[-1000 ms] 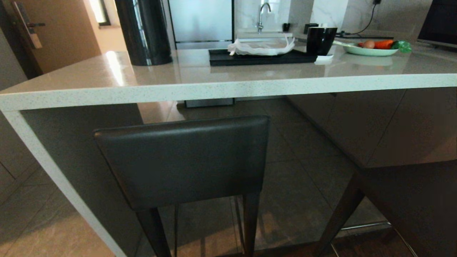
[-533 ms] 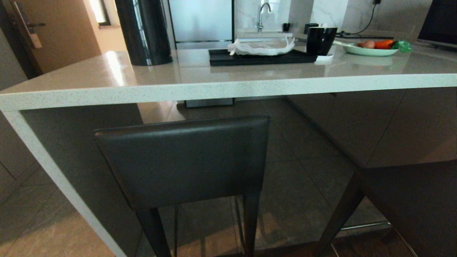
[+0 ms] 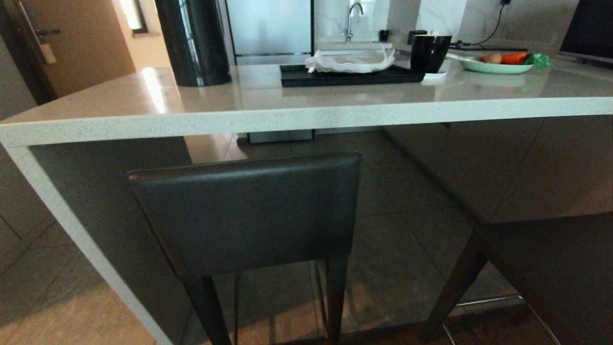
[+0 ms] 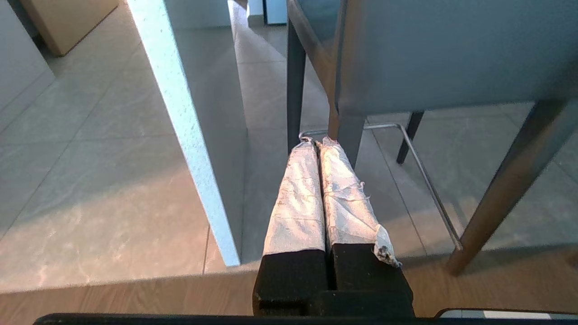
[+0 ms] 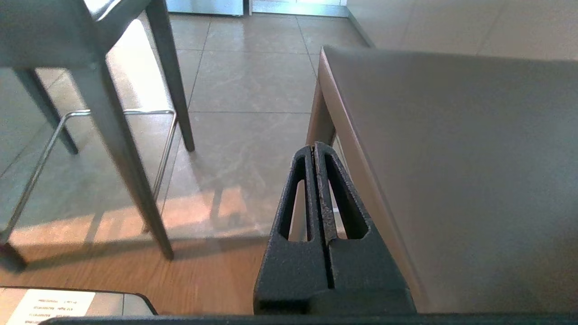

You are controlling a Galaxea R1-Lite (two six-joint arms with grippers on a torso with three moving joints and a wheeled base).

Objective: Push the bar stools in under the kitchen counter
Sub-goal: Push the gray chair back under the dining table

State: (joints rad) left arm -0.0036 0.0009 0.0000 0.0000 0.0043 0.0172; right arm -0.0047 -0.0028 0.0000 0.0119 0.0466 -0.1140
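Two bar stools stand before the kitchen counter. The left stool's dark-grey backrest sits just below the counter's front edge, its seat reaching under the slab. The right stool stands nearer to me at the lower right. Neither gripper shows in the head view. My left gripper, its fingers wrapped in white tape, is shut and empty, low behind the left stool beside the counter's side panel. My right gripper is shut and empty beside the right stool's seat.
On the counter stand a tall black cylinder, a black tray with a white cloth, a black cup and a plate of vegetables. A door is at the far left. Grey floor tiles run under the counter.
The whole head view has slid up very slightly, so the camera has moved. Stools and counter keep their places relative to each other.
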